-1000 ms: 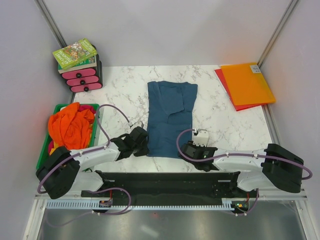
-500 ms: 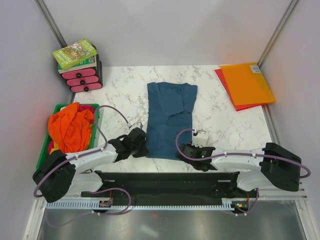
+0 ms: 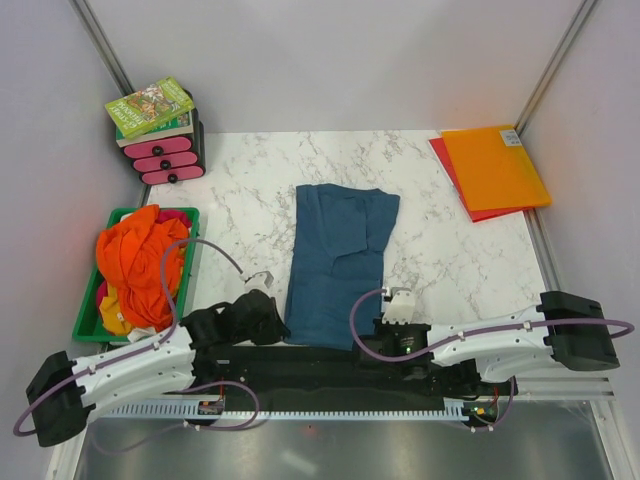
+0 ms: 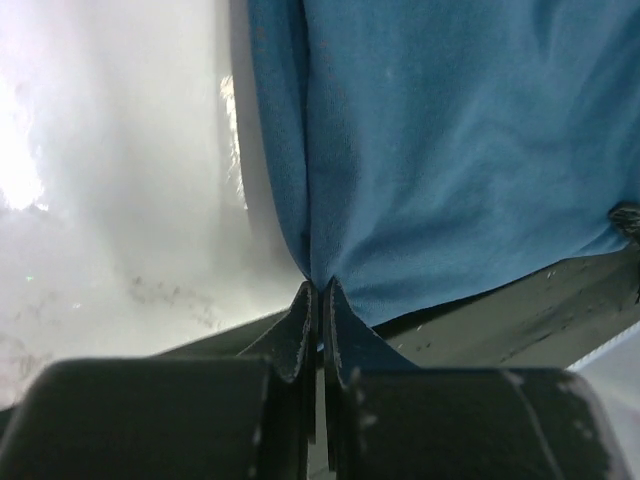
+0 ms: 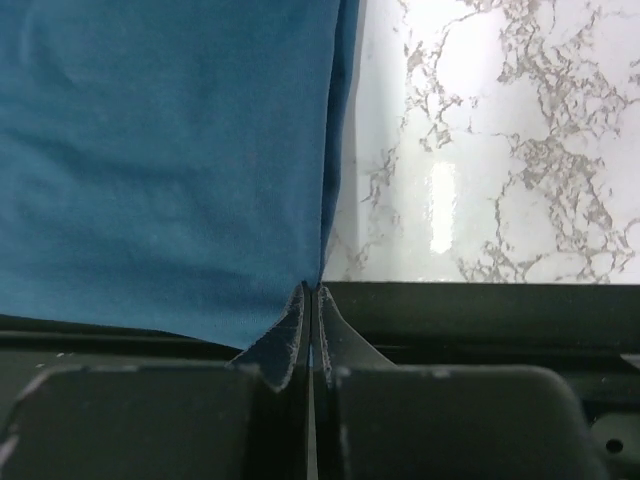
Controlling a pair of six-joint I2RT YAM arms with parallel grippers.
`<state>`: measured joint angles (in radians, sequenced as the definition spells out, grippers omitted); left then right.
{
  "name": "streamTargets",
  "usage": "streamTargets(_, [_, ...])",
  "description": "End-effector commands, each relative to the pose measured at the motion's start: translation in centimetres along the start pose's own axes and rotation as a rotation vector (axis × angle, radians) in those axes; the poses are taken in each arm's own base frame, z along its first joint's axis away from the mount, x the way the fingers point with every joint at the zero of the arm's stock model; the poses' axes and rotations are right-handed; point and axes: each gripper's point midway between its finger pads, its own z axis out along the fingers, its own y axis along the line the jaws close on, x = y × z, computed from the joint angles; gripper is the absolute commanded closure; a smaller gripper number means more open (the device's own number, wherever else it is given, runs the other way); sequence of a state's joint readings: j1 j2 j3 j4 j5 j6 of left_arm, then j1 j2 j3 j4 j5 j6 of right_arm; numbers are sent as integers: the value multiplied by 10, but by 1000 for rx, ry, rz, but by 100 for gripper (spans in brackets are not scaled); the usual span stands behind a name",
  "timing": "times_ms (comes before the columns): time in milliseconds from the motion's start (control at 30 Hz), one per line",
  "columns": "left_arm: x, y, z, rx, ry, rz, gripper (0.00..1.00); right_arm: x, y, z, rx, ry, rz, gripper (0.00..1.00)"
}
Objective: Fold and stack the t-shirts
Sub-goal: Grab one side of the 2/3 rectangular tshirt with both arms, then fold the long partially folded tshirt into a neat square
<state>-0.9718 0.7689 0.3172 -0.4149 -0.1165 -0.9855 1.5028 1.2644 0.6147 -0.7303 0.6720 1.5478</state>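
Observation:
A dark teal t-shirt, folded lengthwise, lies mid-table with its near hem drawn over the black base rail. My left gripper is shut on the shirt's near left corner; in the left wrist view its tips pinch the blue cloth. At the near right corner my right gripper is also shut; the right wrist view shows its tips clamping the fabric's edge. Crumpled orange t-shirts with bits of yellow and red fill a green bin on the left.
A pink drawer unit with a book on top stands at the back left. Orange and red folders lie at the back right. The black base rail runs along the near edge under both wrists.
The right gripper has shut on the shirt's near right corner. Both arms have pulled back toward the near edge, dragging the teal shirt's hem with them.

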Motion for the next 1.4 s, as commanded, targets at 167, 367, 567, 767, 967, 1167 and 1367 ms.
streamTargets(167, [-35,-29,-43,36,-108,6,98,-62,17,-37,-4,-246,58,100])
streamTargets(367, [-102,-82,-69,38,-265,114,98,-127,22,-59,12,-381,86,100])
streamTargets(567, [-156,-115,-80,-2,-392,203,98,-198,5,-63,106,-466,87,100])
streamTargets(767, [-217,-113,-54,-89,-423,202,98,-268,-3,-19,171,-454,111,100])
streamTargets(967, [-281,-102,-17,-166,-442,173,98,-321,7,46,207,-396,63,100])
streamTargets(1167, [-326,-95,21,-205,-426,156,98,-362,24,88,188,-393,74,100])
streamTargets(1367, [-360,-84,44,-232,-430,137,98,-387,22,126,210,-380,69,100])
